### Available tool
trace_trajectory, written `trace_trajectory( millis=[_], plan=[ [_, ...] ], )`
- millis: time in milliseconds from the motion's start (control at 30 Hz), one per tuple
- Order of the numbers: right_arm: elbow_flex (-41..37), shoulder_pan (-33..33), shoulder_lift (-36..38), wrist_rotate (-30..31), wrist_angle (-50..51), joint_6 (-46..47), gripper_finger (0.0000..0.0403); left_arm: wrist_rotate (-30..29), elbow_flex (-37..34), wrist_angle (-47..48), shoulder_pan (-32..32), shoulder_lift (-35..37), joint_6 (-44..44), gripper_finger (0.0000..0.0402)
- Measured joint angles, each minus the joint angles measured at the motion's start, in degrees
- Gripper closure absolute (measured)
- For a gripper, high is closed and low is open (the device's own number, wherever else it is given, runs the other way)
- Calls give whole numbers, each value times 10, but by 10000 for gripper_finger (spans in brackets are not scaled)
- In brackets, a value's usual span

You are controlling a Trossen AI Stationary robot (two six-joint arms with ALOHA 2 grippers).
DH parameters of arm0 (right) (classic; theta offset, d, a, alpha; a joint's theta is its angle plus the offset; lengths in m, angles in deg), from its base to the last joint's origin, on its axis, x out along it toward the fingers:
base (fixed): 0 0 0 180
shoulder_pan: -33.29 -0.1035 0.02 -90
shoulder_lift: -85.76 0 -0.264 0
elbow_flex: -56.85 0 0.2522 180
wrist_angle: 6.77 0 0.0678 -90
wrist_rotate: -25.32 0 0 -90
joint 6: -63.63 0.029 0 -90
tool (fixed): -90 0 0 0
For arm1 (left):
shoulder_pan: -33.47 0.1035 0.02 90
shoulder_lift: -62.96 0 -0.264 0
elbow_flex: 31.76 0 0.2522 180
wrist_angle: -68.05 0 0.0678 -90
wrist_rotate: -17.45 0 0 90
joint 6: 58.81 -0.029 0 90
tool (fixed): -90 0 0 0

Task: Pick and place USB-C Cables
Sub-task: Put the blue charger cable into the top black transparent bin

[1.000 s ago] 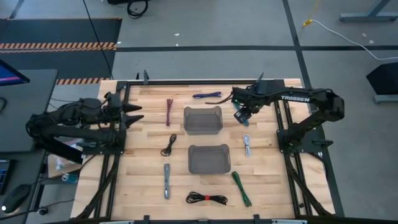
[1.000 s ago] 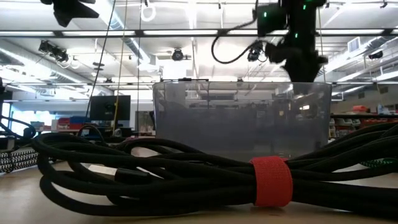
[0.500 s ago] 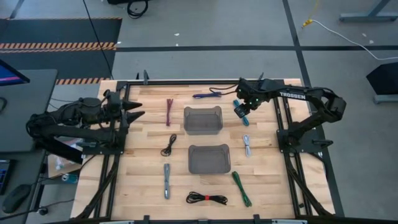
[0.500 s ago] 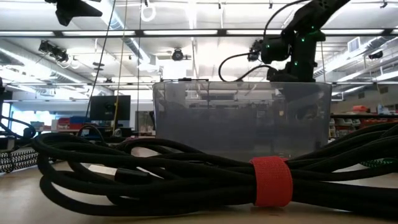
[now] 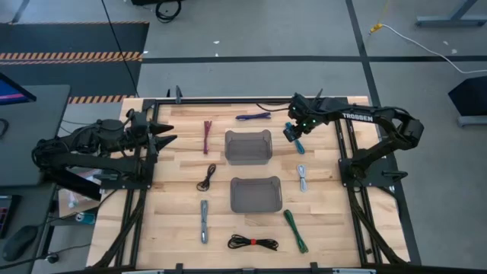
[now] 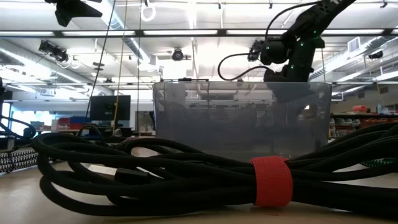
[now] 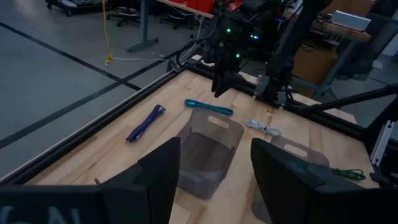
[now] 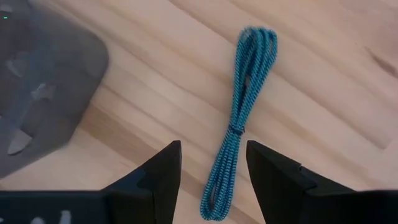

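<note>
We see the right gripper (image 8: 211, 180) poised over the teal cable (image 8: 239, 118), its fingers spread with the bundle lying on the wood between them and nothing in its grip. The cable lies just beside the far bin (image 5: 248, 146). The left gripper (image 7: 214, 174), apparently open and empty, waits at the table's (image 5: 183, 221) left edge.

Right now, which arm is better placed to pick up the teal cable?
The right. Its gripper hangs open directly above the teal cable, which lies between its fingers in the wrist view. The left gripper waits at the table's far left edge.
</note>
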Motion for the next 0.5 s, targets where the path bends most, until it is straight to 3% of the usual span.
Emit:
trace_trajectory(
  millis=[500],
  plan=[
    [-64, 0, -1, 16, -52, 68, 189, 0, 0, 0, 0, 0, -2, 198]
  ],
)
